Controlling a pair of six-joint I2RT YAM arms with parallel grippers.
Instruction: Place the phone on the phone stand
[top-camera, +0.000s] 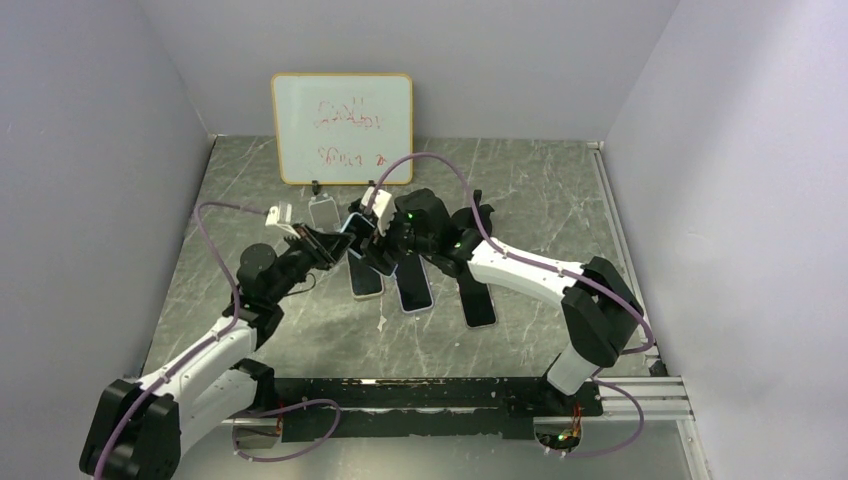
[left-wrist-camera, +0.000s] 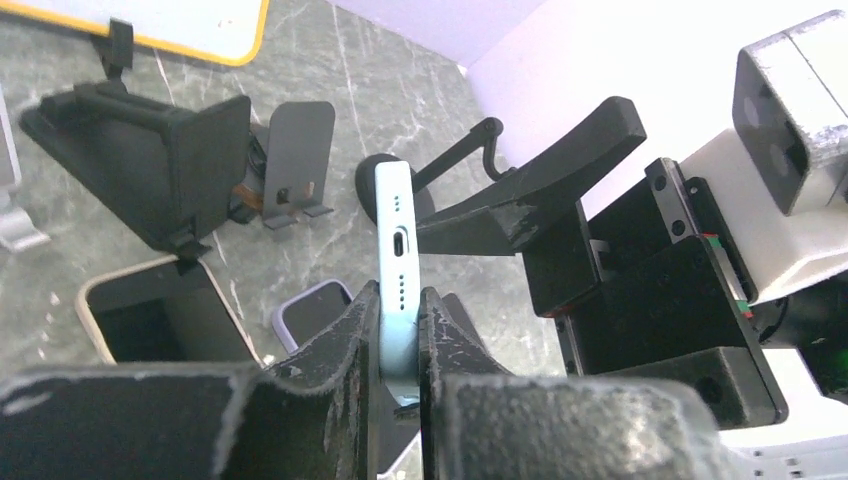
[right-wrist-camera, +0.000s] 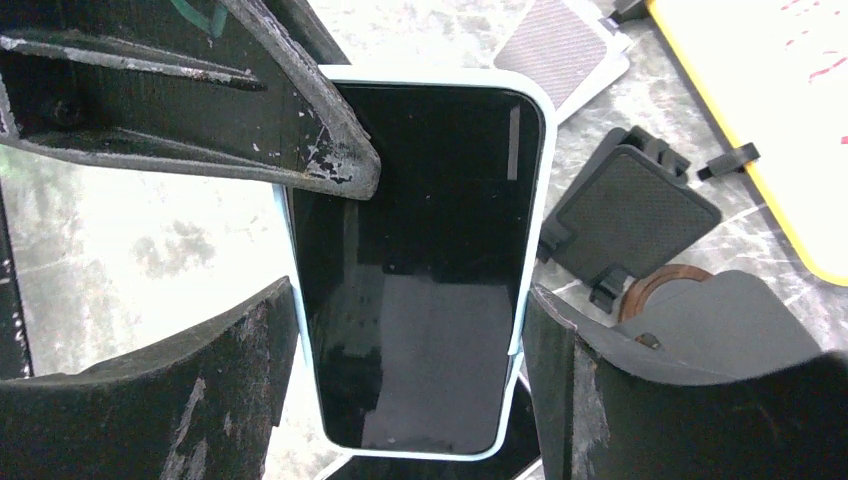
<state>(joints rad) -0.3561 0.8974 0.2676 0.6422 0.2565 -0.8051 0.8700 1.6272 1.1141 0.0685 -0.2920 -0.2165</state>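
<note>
Four phones (top-camera: 413, 290), three stands (top-camera: 325, 212), one whiteboard (top-camera: 343, 128)

Top view overhead, wrist views close, sharing phone (right-wrist-camera: 420, 260)

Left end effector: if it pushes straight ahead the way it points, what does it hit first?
Most likely the right end effector: its fingers flank the light-blue phone that the left end effector clamps edge-on, right in that line. Depth is unclear. The black stand lies left of that line.
</note>
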